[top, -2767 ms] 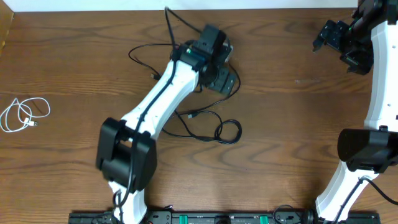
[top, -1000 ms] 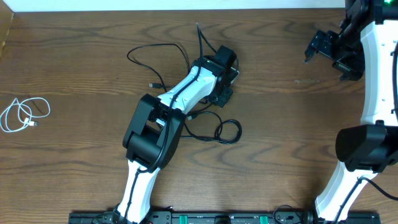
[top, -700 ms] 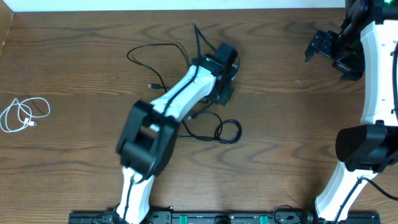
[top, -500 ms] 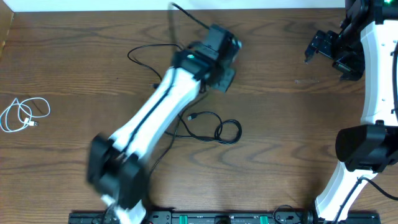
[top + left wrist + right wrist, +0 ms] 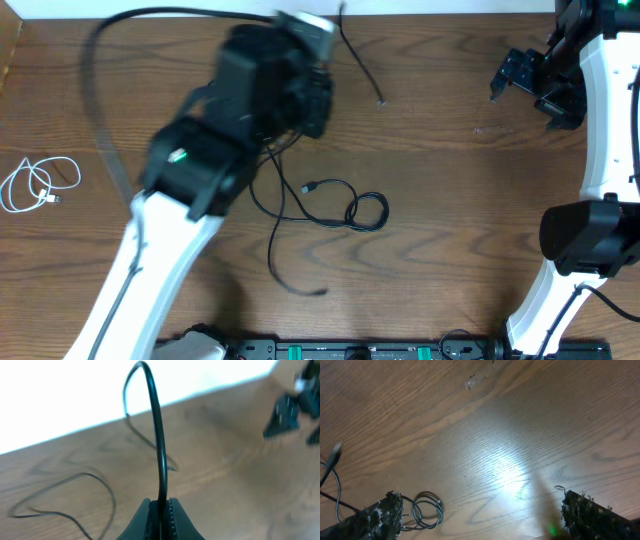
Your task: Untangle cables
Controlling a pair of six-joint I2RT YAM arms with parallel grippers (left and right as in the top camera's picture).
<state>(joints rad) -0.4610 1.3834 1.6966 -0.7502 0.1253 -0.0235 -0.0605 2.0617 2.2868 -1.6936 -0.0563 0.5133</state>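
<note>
Black cables (image 5: 365, 212): overhead, looped and trailing on tabletop (image 5: 450, 260); white cable (image 5: 38, 186) coiled far left; left arm (image 5: 190, 170) blurred. Left wrist: left hand (image 5: 160, 508) pinching one black strand (image 5: 159, 435), fingers (image 5: 145, 521) cropped. Right wrist: right hand (image 5: 484, 510) spread, fingertips (image 5: 380, 512) only.

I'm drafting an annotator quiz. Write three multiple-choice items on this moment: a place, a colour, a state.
1. Where does the white cable lie? A) near the table's left edge B) at its middle C) at its right edge
2. What colour is the cable in the left tool? A) white B) red C) black
3. The right tool is: A) open, empty B) shut on a cable C) shut, empty
Key: 1A, coiled alone there; 2C, it shows black, pinched in the shut tool; 3A, jaws wide apart over bare wood.
</note>
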